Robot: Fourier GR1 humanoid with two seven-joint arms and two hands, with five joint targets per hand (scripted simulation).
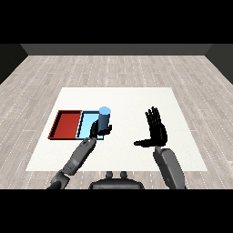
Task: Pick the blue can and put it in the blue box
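From the head view, a white table (pixel 136 98) stands on a pale wood-plank floor (pixel 118 68), with a dark wall (pixel 118 49) running behind it.

The light blue tray (pixel 86 124) serves as the landmark. It lies on the left part of the table, and the red tray (pixel 66 124) lies touching its left side, the two forming one row.

The blue can (pixel 104 120) stands upright at the right end of the light blue tray, its pale round top showing above a darker blue body. Its lower part overlaps the tray's right edge as seen from here; whether its base rests on the tray floor or is held just above it cannot be told.

The left robot hand (pixel 95 130) is at the near right corner of the light blue tray, its black fingers curled round the lower part of the can. Its grey forearm (pixel 77 157) slants down from there toward the lower left corner of the view.

The right robot hand (pixel 157 131) is well to the right of the light blue tray, over bare table. It holds nothing: its fingers stand straight and spread, pointing away from the robot, and its thumb sticks out sideways toward the tray. Its grey forearm (pixel 169 167) comes up from the lower right of the view.
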